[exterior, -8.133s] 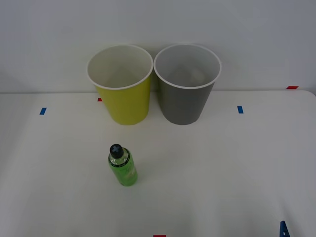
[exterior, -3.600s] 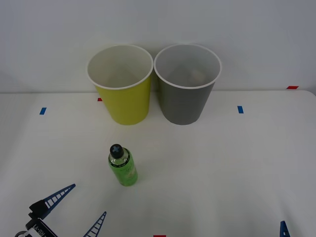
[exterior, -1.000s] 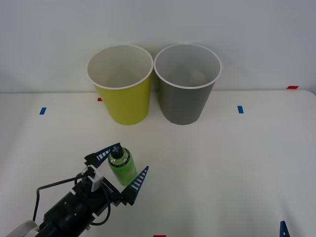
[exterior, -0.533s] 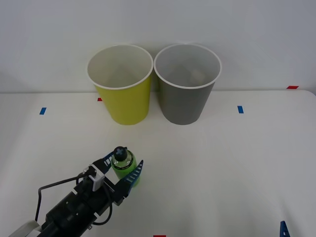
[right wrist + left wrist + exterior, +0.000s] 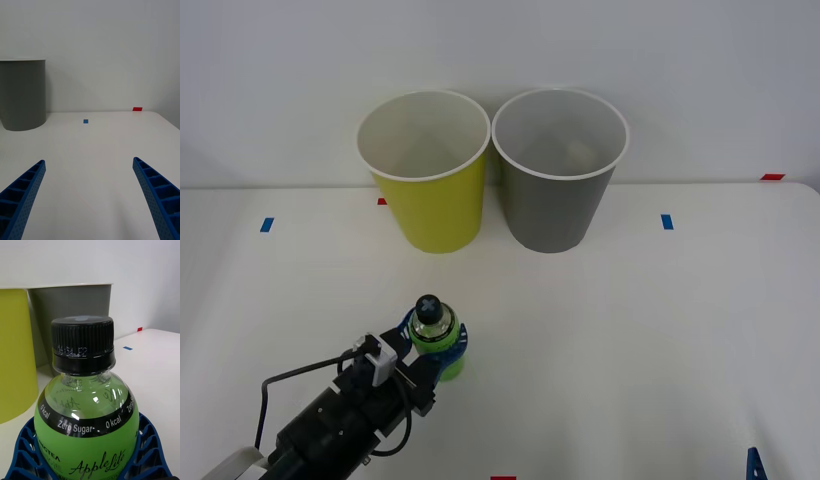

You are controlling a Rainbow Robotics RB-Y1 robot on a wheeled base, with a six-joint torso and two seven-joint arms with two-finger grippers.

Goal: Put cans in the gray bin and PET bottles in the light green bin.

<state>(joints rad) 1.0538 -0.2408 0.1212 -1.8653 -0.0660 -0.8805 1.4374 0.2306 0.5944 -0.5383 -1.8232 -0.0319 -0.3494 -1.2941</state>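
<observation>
The PET bottle [image 5: 432,333], bright green with a black cap, stands upright on the white table in front of the bins. My left gripper [image 5: 430,350] is shut on it, its blue fingers wrapped around the body. The left wrist view has the bottle [image 5: 87,416] close up between the fingers [image 5: 150,450]. Behind it stand the light green bin [image 5: 425,170] and, to its right, the gray bin [image 5: 558,170], both upright with open tops. At the table's front right corner my right gripper [image 5: 90,198] hangs open above bare table, with the gray bin [image 5: 22,93] off to one side.
Small blue tape marks [image 5: 666,221] and red tape marks [image 5: 772,177] lie on the white table [image 5: 660,330]. A plain wall rises right behind the bins. There is free room to the right of the bottle and between it and the bins.
My left gripper came in from the front left, straddled the bottle and has closed its fingers around it. The bottle has shifted slightly. The right arm has not moved.
</observation>
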